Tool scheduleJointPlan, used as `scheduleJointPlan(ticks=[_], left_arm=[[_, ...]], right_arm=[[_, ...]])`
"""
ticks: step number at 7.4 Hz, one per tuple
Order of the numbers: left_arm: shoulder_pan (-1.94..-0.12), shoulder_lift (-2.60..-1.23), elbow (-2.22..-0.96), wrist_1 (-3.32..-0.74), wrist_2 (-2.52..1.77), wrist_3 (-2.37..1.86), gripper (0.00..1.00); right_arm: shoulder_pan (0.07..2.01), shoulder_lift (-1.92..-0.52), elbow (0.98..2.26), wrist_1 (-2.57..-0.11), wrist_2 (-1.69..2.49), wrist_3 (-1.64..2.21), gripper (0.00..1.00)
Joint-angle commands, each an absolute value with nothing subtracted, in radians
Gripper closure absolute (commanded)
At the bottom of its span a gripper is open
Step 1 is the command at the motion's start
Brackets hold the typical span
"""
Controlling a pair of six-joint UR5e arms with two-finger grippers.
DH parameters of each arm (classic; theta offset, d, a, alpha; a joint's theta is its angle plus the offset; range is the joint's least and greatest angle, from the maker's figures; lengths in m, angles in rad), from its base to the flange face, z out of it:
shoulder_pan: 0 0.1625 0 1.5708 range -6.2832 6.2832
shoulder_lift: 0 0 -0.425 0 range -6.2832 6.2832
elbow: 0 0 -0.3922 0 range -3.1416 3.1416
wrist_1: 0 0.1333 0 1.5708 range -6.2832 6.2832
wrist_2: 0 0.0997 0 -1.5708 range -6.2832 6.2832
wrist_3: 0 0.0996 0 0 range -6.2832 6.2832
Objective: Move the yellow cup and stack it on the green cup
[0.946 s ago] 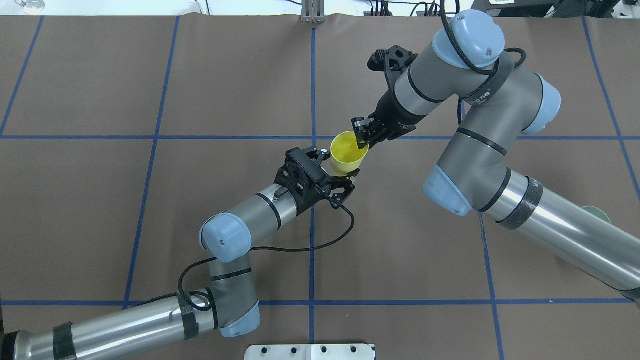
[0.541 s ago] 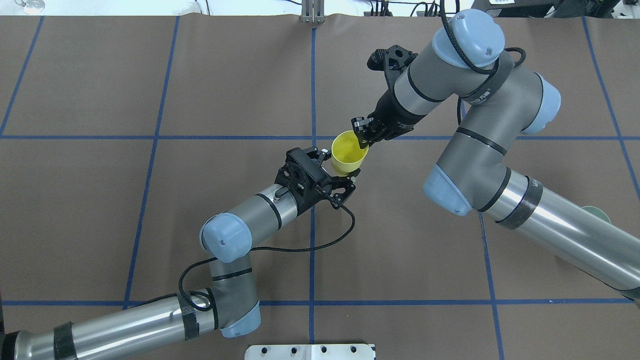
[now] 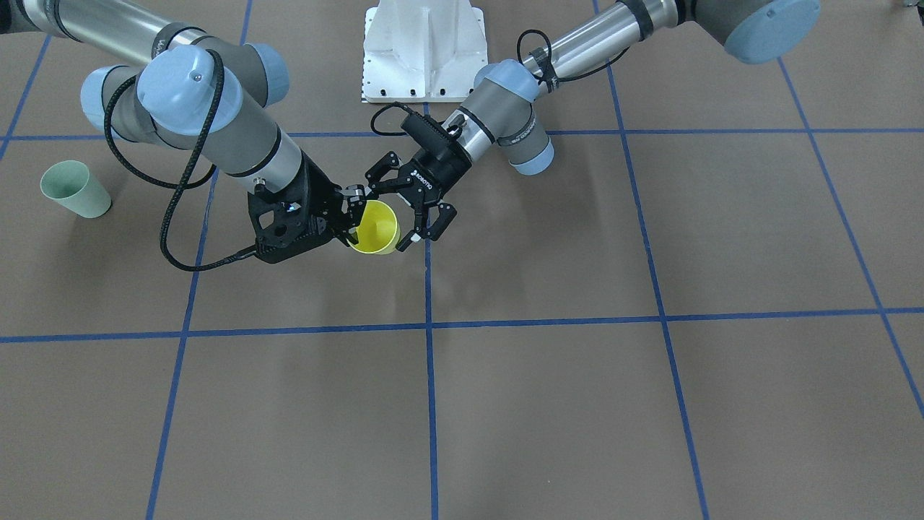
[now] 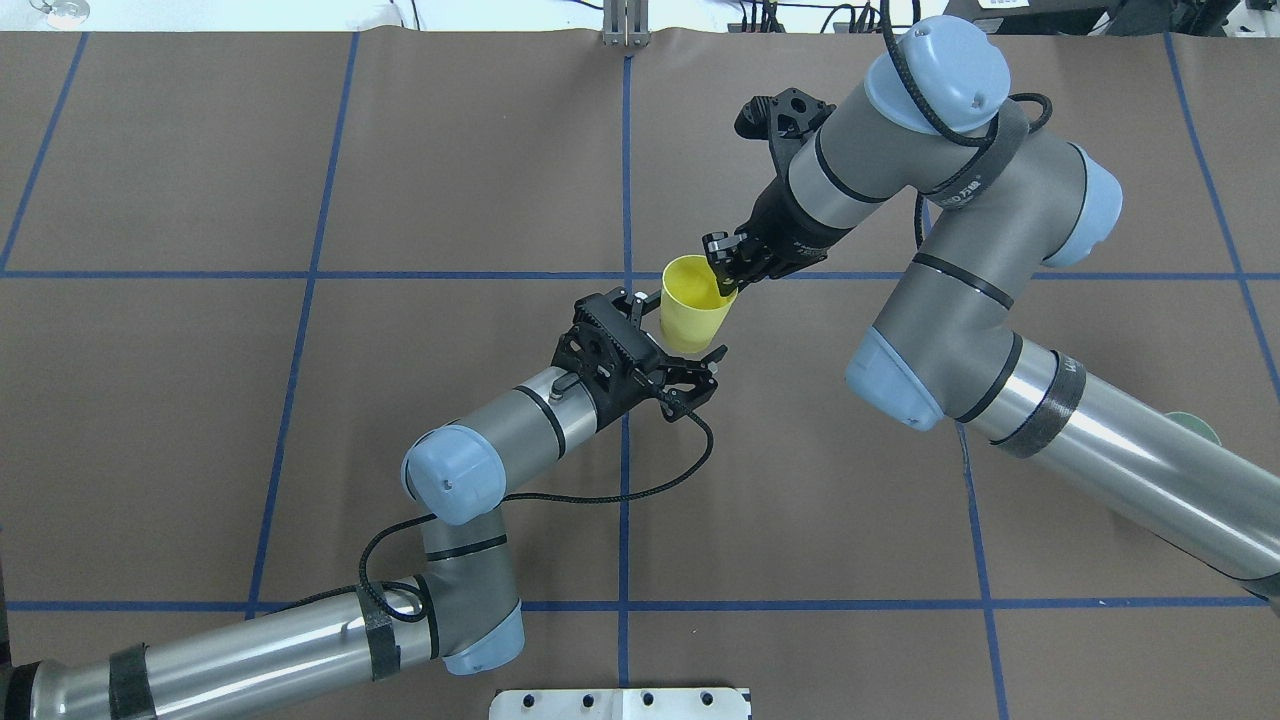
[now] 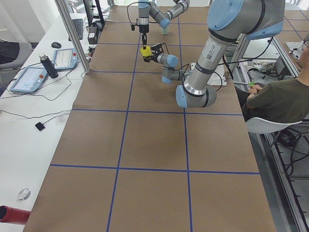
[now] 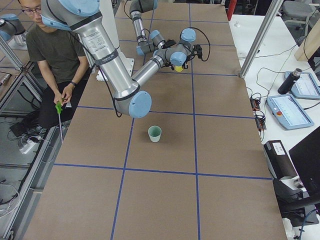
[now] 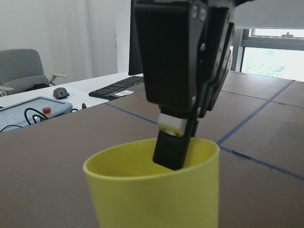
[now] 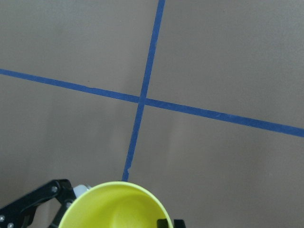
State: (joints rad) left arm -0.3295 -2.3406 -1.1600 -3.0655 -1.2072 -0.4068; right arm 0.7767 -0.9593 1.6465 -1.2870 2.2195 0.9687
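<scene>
The yellow cup (image 4: pixel 690 315) hangs upright over the table's middle, near a crossing of blue tape lines. My right gripper (image 4: pixel 722 278) is shut on its rim, with one finger inside the cup (image 7: pixel 152 190) and the other outside. My left gripper (image 4: pixel 678 326) stands open, its fingers spread on either side of the cup's lower body. In the front-facing view the yellow cup (image 3: pixel 375 227) sits between the right gripper (image 3: pixel 354 217) and the left gripper (image 3: pixel 382 217). The green cup (image 3: pixel 72 189) stands upright, alone, on the robot's right side; the right arm mostly hides the green cup (image 4: pixel 1195 425) from overhead.
The robot's white base plate (image 4: pixel 620 700) lies at the near edge. A seated person (image 6: pixel 55 45) is beside the robot's base. A side desk holds tablets and a bottle (image 6: pixel 287 80). Brown table mat (image 4: pixel 300 450) with a blue tape grid surrounds the arms.
The yellow cup has shifted slightly away from the robot with the right gripper. The left gripper has opened wider, its fingers standing off the cup.
</scene>
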Motion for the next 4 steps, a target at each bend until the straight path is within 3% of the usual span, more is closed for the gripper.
scheduleJointPlan(ticks=[1, 4], left_arm=[[-0.33, -2.335, -1.175, -3.066, -1.207, -0.408, 0.01], [-0.338, -2.332, -1.163, -3.068, -1.111, -0.512, 0.01]], right_arm=[[0.849, -1.047, 1.748, -1.296, 2.224, 0.973, 1.0], [1.007, -1.387, 1.969, -1.293, 2.214, 0.976, 1.0]])
